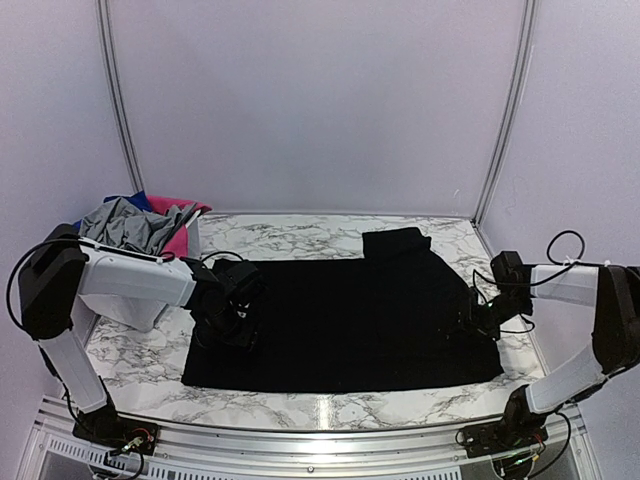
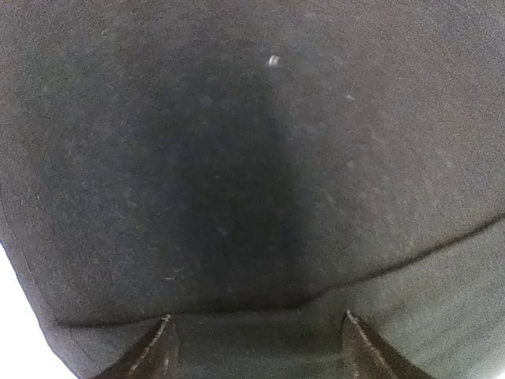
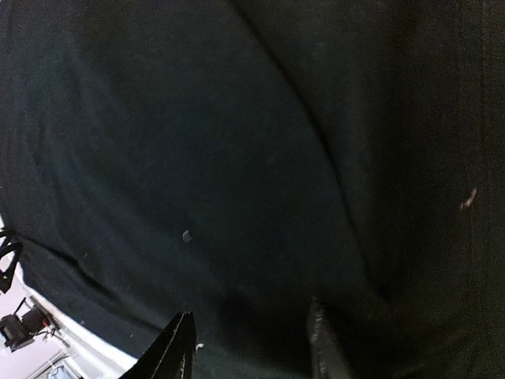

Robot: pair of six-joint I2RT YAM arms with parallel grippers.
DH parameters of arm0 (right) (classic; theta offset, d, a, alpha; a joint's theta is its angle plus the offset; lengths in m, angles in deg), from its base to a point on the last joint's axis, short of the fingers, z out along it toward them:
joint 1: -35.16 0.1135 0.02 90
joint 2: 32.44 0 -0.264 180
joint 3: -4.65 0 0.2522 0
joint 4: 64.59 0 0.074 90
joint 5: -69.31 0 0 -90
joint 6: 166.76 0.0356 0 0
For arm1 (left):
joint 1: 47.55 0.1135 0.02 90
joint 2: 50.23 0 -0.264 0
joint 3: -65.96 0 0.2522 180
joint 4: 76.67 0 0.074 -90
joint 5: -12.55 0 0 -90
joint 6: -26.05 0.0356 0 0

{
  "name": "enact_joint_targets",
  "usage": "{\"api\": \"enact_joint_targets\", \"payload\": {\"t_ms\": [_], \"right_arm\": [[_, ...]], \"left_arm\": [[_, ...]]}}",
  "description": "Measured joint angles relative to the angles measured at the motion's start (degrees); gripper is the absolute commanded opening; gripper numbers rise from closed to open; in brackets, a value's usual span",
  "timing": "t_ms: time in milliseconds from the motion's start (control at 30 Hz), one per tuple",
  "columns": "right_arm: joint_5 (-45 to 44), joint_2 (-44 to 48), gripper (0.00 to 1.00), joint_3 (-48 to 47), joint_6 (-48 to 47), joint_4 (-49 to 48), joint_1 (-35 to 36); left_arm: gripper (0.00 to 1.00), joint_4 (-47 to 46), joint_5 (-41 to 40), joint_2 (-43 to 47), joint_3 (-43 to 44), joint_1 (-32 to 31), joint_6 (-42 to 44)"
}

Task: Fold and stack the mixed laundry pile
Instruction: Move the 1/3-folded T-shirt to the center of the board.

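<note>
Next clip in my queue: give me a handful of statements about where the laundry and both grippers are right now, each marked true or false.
1. The black cloth garment lies spread across the marble table. True.
2. The grey collared shirt lies flat on the table beside it. False: it is heaped in the white plastic basket at the back left.
3. The left gripper is at the garment's left end and the right gripper at its right edge. True.
4. The hot-pink cloth piece is draped over the right arm. False: it sits in the basket with the grey shirt.
</note>
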Motion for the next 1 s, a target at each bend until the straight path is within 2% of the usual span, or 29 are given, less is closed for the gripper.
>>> {"api": "enact_joint_targets", "payload": {"t_ms": [100,200,400,500,800,1000], "right_arm": [[0.33,0.13,0.56,-3.21,0.11,2.01,-0.63],[0.11,-3.85,0.57,-13.31,-1.11,2.16,-2.36],[-1.05,-20.83,0.56,-38.21,-5.22,-1.53,-3.41],[-1.20,-29.27,0.56,-48.04,-6.88,-3.10,-3.41],[1.81,-47.87,0.57,-65.26,-10.67,-4.52,-3.41],[3.74,-56.94,0.55,-76.06,-10.78,-4.31,-3.28]], "left_arm": [[0.79,2.10,0.85,0.00,2.51,0.50,1.44],[0.79,2.91,2.27,-0.15,8.98,3.39,2.56],[0.79,2.27,3.43,-5.62,24.94,12.66,4.85],[0.79,2.29,3.32,-9.75,29.92,15.45,5.81],[0.79,5.09,1.84,-19.98,39.08,19.47,9.35],[0.79,7.13,-1.27,-22.49,42.18,20.63,13.07]]}}
